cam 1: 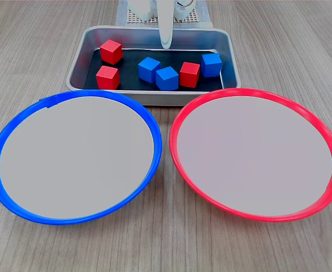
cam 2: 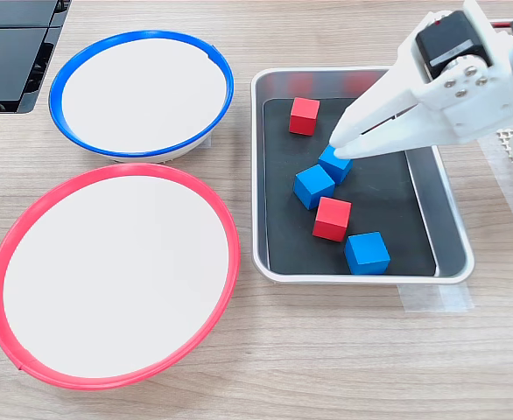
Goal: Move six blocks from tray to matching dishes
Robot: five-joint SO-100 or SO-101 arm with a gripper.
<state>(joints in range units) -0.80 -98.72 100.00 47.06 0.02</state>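
While my white gripper (cam 2: 340, 144) hangs over the silver tray (cam 1: 78, 59), its fingers lie close together with only a thin slit between them in the second exterior view, and nothing is held in them. In that view the fingertips point down at a blue cube (cam 2: 334, 164) near the tray's middle, though I cannot tell whether they touch it. In the first exterior view my gripper shows only as a narrow white finger (cam 1: 165, 25) coming down over the tray's far side.

All six cubes sit on the tray's black floor. In the first exterior view, two red cubes are toward the tray's left end, one farther back (cam 1: 111, 51) and one nearer the front rim (cam 1: 107, 77). Two blue cubes (cam 1: 149, 69) (cam 1: 167, 77) sit touching near the tray's centre. A third red cube (cam 1: 190, 74) is just to their right, and a third blue cube (cam 1: 211, 64) stands beside it toward the tray's right end.

In front of the tray in that view lie the two dishes on the wooden table (cam 1: 166, 249): the blue-rimmed dish (cam 1: 7, 139) toward the first exterior view's left, the red-rimmed dish (cam 1: 324, 139) toward its right, close together but apart. Both pale centres hold no cubes.
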